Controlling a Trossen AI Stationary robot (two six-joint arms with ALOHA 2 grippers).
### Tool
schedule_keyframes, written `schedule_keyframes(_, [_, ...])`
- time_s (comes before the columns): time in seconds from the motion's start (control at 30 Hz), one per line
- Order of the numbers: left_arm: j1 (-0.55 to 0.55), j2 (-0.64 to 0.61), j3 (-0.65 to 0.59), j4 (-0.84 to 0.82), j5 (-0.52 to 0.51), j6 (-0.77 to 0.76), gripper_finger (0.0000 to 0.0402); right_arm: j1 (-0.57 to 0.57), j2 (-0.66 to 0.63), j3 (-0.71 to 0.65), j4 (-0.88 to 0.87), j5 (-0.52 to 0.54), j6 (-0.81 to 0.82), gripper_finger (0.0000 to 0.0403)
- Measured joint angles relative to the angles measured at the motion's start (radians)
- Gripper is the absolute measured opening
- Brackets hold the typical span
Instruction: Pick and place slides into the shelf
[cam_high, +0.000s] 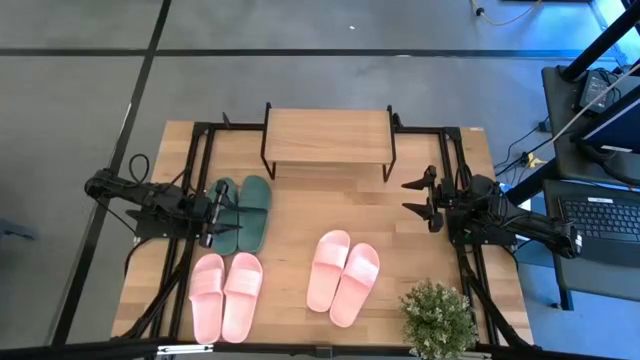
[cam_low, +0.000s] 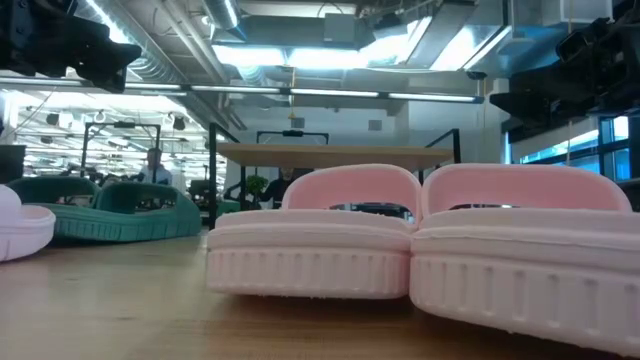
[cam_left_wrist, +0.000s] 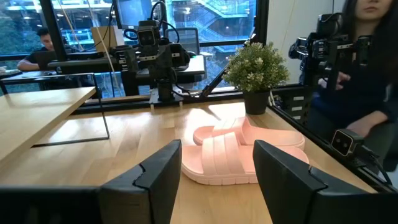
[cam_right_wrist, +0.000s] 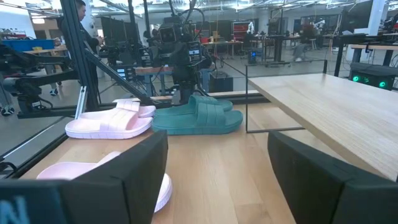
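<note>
Pink slides (cam_high: 342, 277) mid-table, green slides (cam_high: 241, 212) just beside parted left pincer (cam_high: 212, 216).

Green slides (cam_high: 243, 213): two were on the table, side by side.
Pink slides (cam_high: 226, 295): four lay there, in two pairs.
Shelf (cam_high: 327, 137): one stood there.
Potted plant (cam_high: 437, 318): one.
Robot arms: two.

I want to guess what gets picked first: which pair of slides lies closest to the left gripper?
The dark green pair. The left gripper sits right at its edge, while both pink pairs lie farther toward the table's front.
</note>
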Motion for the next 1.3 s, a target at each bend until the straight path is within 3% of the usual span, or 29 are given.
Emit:
schedule_keyframes(0.93, [0.000, 0.000, 0.000, 0.000, 0.000, 0.000, 0.0192, 0.000, 0.000, 0.000, 0.000, 0.000, 0.001, 0.0277])
schedule_keyframes(1.3, [0.000, 0.000, 0.000, 0.000, 0.000, 0.000, 0.0192, 0.000, 0.000, 0.000, 0.015, 0.000, 0.092, 0.0277])
